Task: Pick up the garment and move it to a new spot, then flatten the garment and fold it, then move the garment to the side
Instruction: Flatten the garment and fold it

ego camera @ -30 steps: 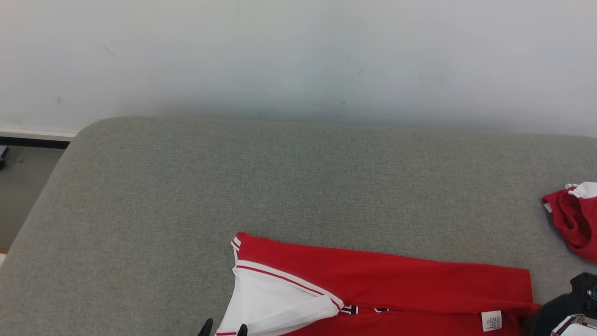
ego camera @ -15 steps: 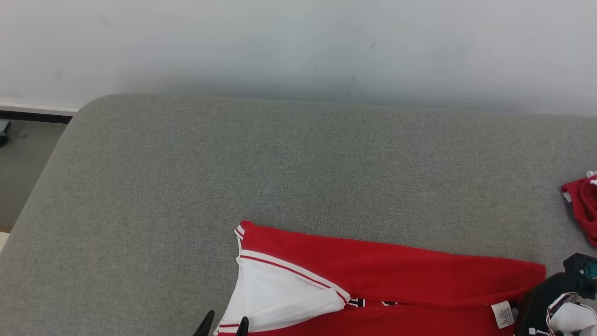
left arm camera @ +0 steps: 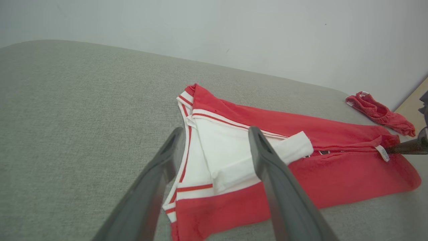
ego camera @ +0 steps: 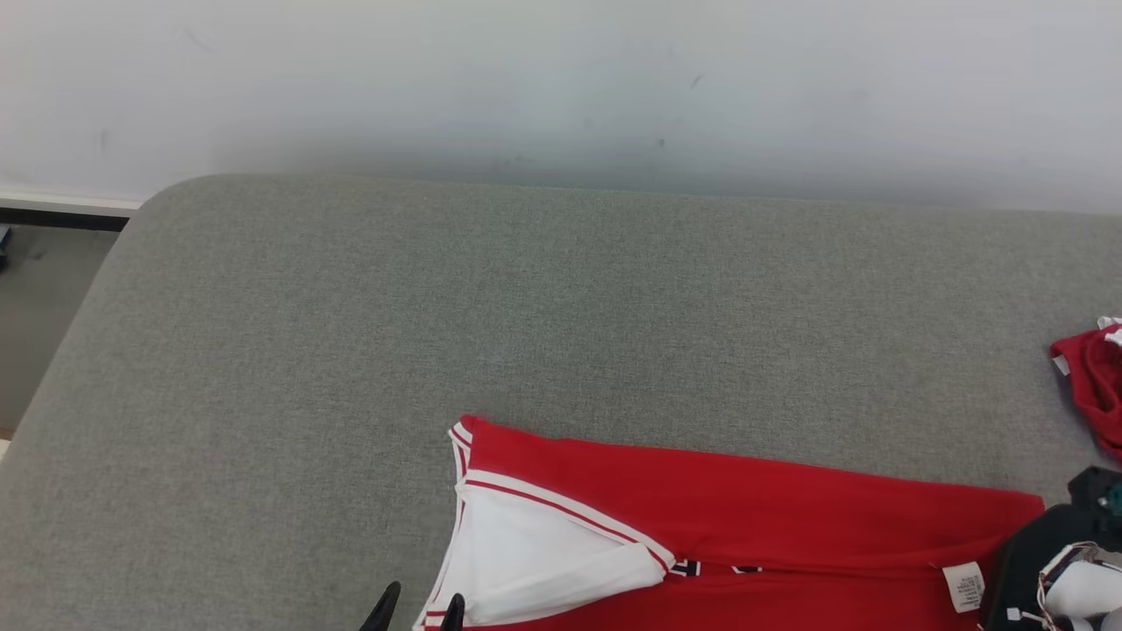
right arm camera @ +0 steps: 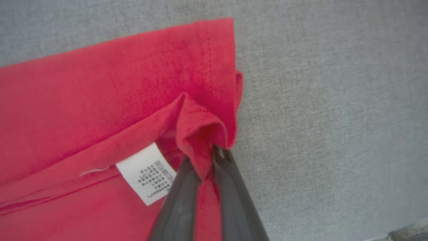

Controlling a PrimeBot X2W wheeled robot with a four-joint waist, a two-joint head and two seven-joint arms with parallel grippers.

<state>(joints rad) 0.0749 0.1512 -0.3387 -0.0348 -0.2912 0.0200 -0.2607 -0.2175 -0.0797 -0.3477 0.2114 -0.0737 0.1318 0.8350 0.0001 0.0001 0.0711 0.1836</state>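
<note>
The garment (ego camera: 771, 526) is a red shirt with white, red-striped sleeves, lying flat on the grey cushion near its front edge. In the right wrist view my right gripper (right arm camera: 205, 154) is shut on a bunched red fold at the garment's (right arm camera: 100, 83) hem corner, next to a white care label (right arm camera: 147, 174). My left gripper (left arm camera: 215, 134) is open, hovering with its fingers on either side of the white sleeve (left arm camera: 227, 154). Its two tips (ego camera: 416, 613) show at the bottom of the head view, by the sleeve's edge.
The grey cushioned surface (ego camera: 351, 350) runs back to a pale wall (ego camera: 561, 88). Its rounded left edge drops to the floor (ego camera: 35, 333). A second crumpled red garment (ego camera: 1096, 386) lies at the far right. My right arm's dark wrist (ego camera: 1034, 570) sits at the lower right.
My right gripper has shut on the garment's hem corner. The head camera has shifted, so the whole picture moved a little. The left gripper stays open by the sleeve.
</note>
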